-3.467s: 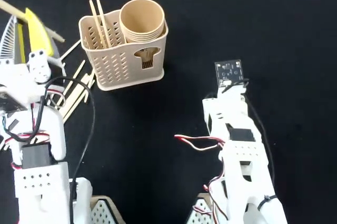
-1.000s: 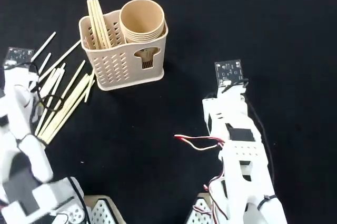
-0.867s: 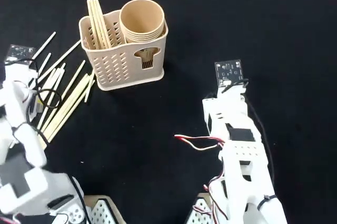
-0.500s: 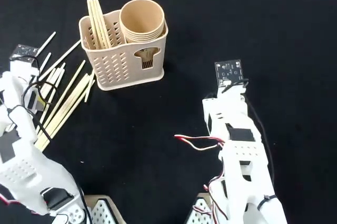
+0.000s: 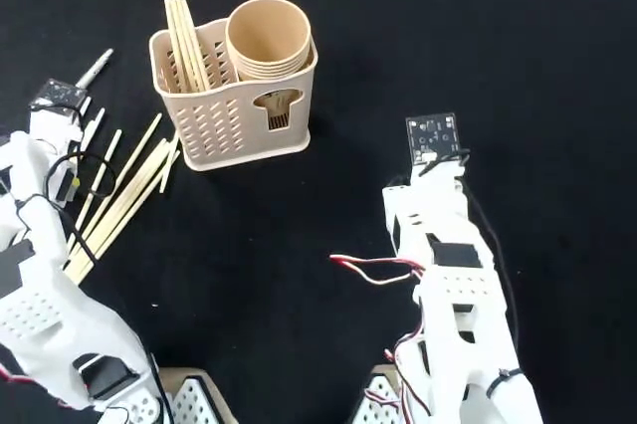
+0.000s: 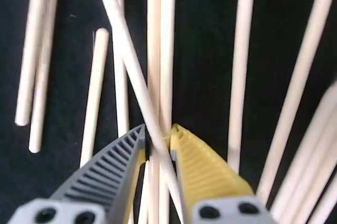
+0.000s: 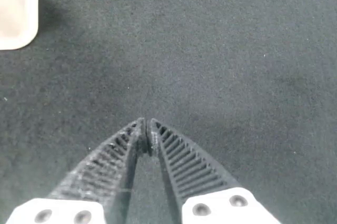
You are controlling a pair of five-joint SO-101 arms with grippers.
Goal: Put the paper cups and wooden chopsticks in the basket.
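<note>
**Left gripper pinched on a stick in the pile; right one parked**

I have the left gripper (image 6: 158, 132) down on the loose chopsticks (image 5: 119, 195), its jaws drawn in on a couple of them where one crosses another, the wood filling the gap between the tips. More sticks fan out on either side of the jaws, so I judge a neighbour could drag along when I lift. The basket (image 5: 234, 115) stands ahead of this gripper and off to its right, near but not touching the pile, with the paper cups (image 5: 269, 41) stacked inside and the stowed chopsticks (image 5: 184, 36) upright beside them. The right gripper (image 7: 145, 129) is pressed together on nothing over the bare table (image 5: 498, 66), kept out of the way.
</note>
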